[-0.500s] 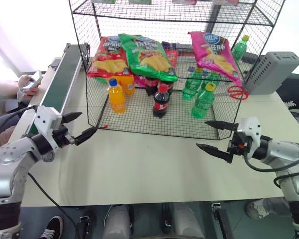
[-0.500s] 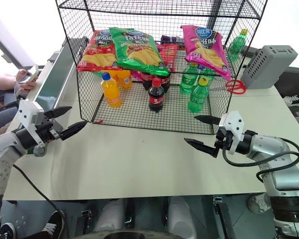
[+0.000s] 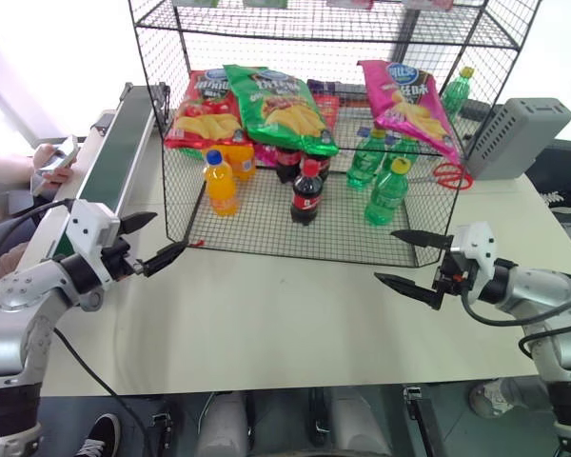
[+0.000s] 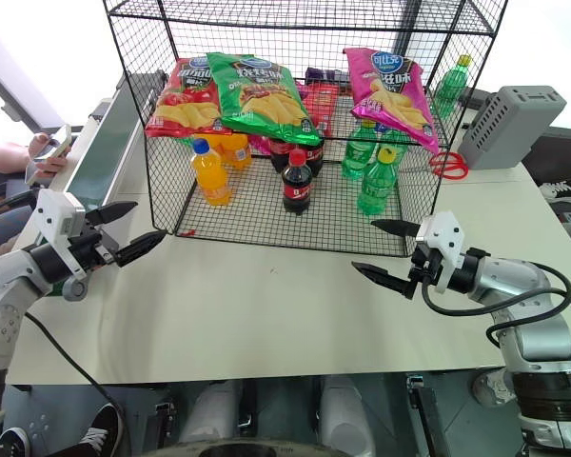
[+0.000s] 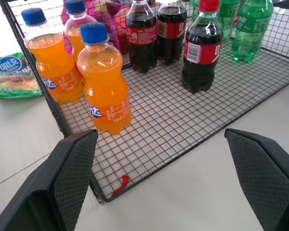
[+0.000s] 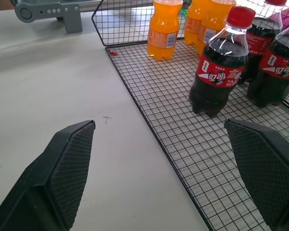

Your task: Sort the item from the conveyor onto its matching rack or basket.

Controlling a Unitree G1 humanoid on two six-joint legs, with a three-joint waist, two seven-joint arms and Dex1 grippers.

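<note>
Pink crisp bag (image 3: 411,107): lies on wire rack (image 3: 266,228) middle tier, right end.
Left pincer (image 3: 152,244): spread, empty, above bench (image 3: 285,324).
Right pincer (image 3: 409,261): spread, empty.

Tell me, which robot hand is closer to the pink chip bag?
Right. The right gripper sits below the pink chip bag, near the rack's right corner; the left gripper is far across.

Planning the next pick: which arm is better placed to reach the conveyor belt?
Left. The open left gripper hangs beside the conveyor; the right gripper is across the table.
</note>
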